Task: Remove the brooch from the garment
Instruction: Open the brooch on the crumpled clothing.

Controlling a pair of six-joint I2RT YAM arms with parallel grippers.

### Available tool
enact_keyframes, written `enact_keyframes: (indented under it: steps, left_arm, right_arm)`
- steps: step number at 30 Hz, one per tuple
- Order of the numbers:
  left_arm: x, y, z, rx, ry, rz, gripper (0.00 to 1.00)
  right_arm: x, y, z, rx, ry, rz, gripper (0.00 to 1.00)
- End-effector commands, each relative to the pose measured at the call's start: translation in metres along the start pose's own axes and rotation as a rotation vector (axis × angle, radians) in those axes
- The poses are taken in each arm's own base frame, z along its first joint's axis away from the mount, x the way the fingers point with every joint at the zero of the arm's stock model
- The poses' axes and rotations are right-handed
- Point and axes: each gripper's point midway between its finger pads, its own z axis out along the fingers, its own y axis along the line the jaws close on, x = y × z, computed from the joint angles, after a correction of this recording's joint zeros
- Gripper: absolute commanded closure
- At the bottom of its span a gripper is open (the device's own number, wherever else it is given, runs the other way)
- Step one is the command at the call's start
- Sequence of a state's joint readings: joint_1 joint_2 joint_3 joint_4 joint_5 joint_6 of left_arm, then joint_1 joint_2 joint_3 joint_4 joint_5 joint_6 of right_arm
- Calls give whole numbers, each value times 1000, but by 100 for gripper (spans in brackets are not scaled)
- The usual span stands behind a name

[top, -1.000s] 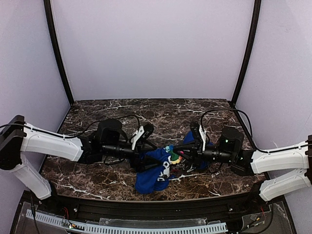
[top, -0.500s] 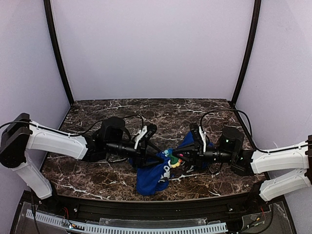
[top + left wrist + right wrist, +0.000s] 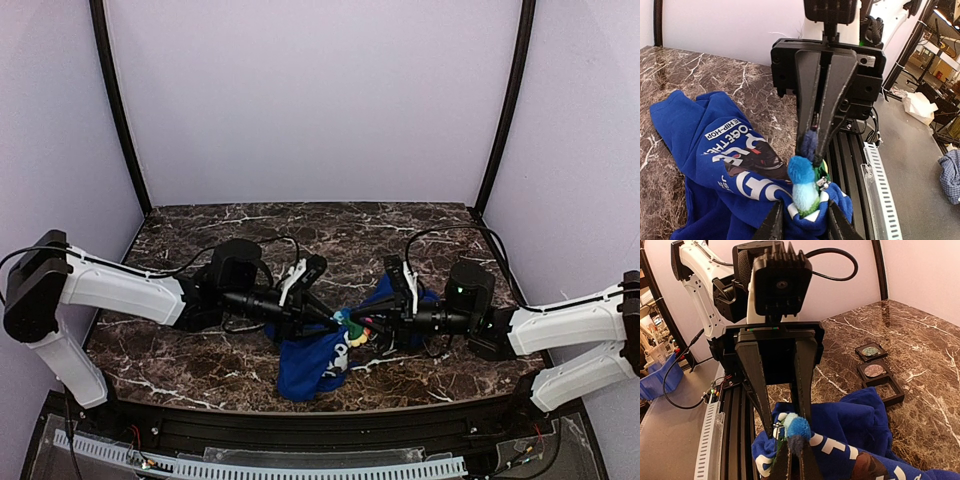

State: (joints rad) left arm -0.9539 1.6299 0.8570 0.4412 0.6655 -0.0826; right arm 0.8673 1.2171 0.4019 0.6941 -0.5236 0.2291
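The garment (image 3: 310, 365) is a crumpled blue printed sweatshirt lying at the table's middle front. The brooch (image 3: 802, 182) is a small fuzzy pin, bright blue, pale and green, standing up from a raised fold of the cloth. It also shows from above (image 3: 352, 322). My left gripper (image 3: 805, 205) has its fingers pressed on both sides of that fold, just under the brooch. My right gripper (image 3: 799, 447) faces it, shut on the dark blue tuft at the brooch's (image 3: 797, 425) end. The two grippers meet tip to tip over the garment (image 3: 860, 425).
Three small dark square trays (image 3: 873, 371) lie in a row on the marble table (image 3: 200, 355) beyond the cloth. The nearest tray touches the garment's edge. A black rail (image 3: 300, 425) runs along the table's front edge, close under both grippers.
The left gripper has moved right to the brooch and its jaws have closed in on the cloth fold. The right gripper has kept its pinch and hardly moved.
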Motion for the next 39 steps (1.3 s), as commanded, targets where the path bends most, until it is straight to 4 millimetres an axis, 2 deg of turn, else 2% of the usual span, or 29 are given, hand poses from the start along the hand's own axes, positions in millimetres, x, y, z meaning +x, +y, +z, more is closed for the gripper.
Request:
enact_keyframes:
  steps: [1,6,9,10,17,19,21,23,29,34,39]
  left_arm:
    - [-12,-7,3,31,-23,25,80]
    - [-14,-13,3,55,-35,26,97]
    - [-15,-13,1,48,-46,9,99]
    - [-16,-11,0,31,-51,7,99]
    - [-8,26,-8,-180,-33,-106,99]
    - [-4,33,-9,-211,-21,-134,99]
    - [-3,35,-8,-219,-13,-147,99]
    - [-1,37,-6,-218,-8,-153,99]
    - [0,34,-4,-196,-3,-150,99]
    - [2,33,-4,-186,8,-143,99]
    - [2,32,-3,-180,14,-137,99]
  right_arm:
    - [-18,2,2,-18,-52,-17,100]
    - [-14,-6,3,23,-41,-12,100]
    - [-11,-15,3,75,-28,-7,100]
    - [-10,-18,3,93,-22,-6,97]
    - [-6,-30,-4,217,-9,-40,51]
    - [-3,-33,-3,264,7,-59,43]
    - [0,-34,0,293,24,-74,39]
    - [3,-36,3,313,40,-80,39]
    - [9,-38,12,329,63,-88,57]
    - [9,-39,18,327,69,-95,61]
    - [10,-39,23,320,79,-100,71]
